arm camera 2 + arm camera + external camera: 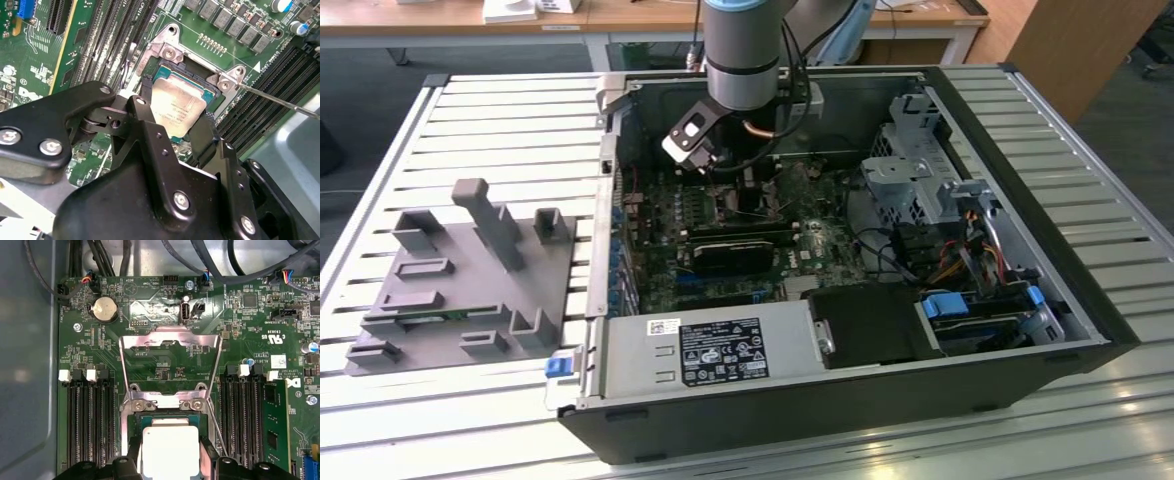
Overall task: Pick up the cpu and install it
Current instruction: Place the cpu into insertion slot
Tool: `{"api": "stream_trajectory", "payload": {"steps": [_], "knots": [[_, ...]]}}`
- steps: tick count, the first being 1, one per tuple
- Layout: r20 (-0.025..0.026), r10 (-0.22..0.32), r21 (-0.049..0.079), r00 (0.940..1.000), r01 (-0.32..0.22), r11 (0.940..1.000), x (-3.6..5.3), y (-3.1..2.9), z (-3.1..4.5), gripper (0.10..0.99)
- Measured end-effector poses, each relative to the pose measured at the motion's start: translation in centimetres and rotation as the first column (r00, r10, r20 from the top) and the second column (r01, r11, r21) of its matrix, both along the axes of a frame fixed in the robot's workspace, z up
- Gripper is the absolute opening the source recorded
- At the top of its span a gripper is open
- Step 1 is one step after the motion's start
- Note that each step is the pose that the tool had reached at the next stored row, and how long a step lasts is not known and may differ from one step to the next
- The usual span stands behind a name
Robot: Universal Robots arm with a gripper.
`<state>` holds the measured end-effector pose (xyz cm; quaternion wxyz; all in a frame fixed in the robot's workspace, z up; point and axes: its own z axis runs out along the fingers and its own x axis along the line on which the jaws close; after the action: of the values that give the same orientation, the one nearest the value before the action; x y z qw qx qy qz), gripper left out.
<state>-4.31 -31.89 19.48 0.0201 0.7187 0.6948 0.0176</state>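
I have the jaws narrow, gripping the cpu with a finger against either side. It is over the open socket, between the motherboard's two memory-slot banks. I cannot tell whether it is seated. The case lies on the counter.

The case is seen from above, afar, in the exterior view; both wrist views are aimed closely at the cpu between the fingers.
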Motion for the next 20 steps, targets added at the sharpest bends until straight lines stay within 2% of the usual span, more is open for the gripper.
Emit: {"api": "stream_trajectory", "payload": {"steps": [16, 17, 18, 20], "knots": [[0.0003, 0.0, 0.0, 1.0, 0.0, 1.0, 0.0, 0.0, -0.33, 0.541], [0.0007, 0.0, 0.001, 1.0, 0.0, 1.0, 0.01, 0.01, -0.36, 0.549], [0.0007, 0.0, 0.001, 1.0, 0.0, 1.0, 0.01, 0.02, -0.37, 0.604], [0.0001, 0.0, 0.0, 1.0, 0.0, 1.0, 0.0, 0.0, -0.35, 0.604]]}}
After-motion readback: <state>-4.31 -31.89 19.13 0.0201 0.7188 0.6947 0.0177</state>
